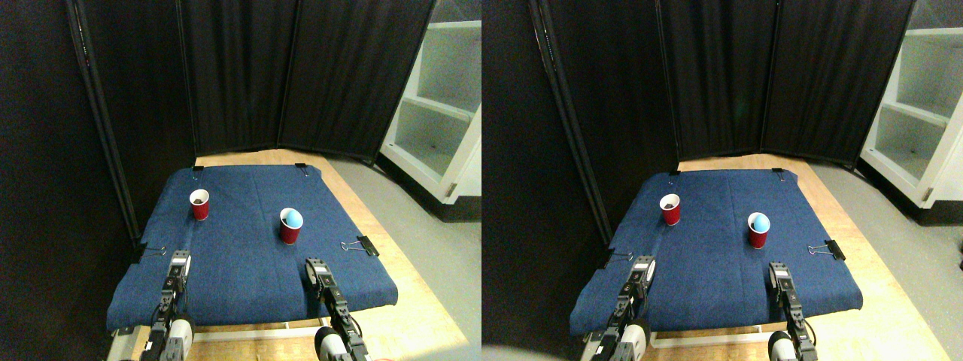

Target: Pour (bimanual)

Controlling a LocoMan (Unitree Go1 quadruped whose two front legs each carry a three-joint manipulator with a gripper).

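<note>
2 red cups on the blue cloth, both arms parked low at the near edge.

Both cups stand upright, long axis vertical, mouths pointing straight up. The left red cup [199,204] sits around 11 o'clock on the blue cloth [248,263] with something dark inside, can't tell what. The right red cup [290,226] is close to the middle of the cloth, toward 1 o'clock, with a light blue ball [291,218] resting in its mouth. The 2 cups are well apart. The left gripper [178,264] is at about 7 o'clock, the right gripper [315,268] at about 5 o'clock just below the ball cup, neither touching a cup. Jaws are too small here, I can't tell if they're apart or together. A binder clip [367,245] pins the cloth at 3 o'clock.
</note>
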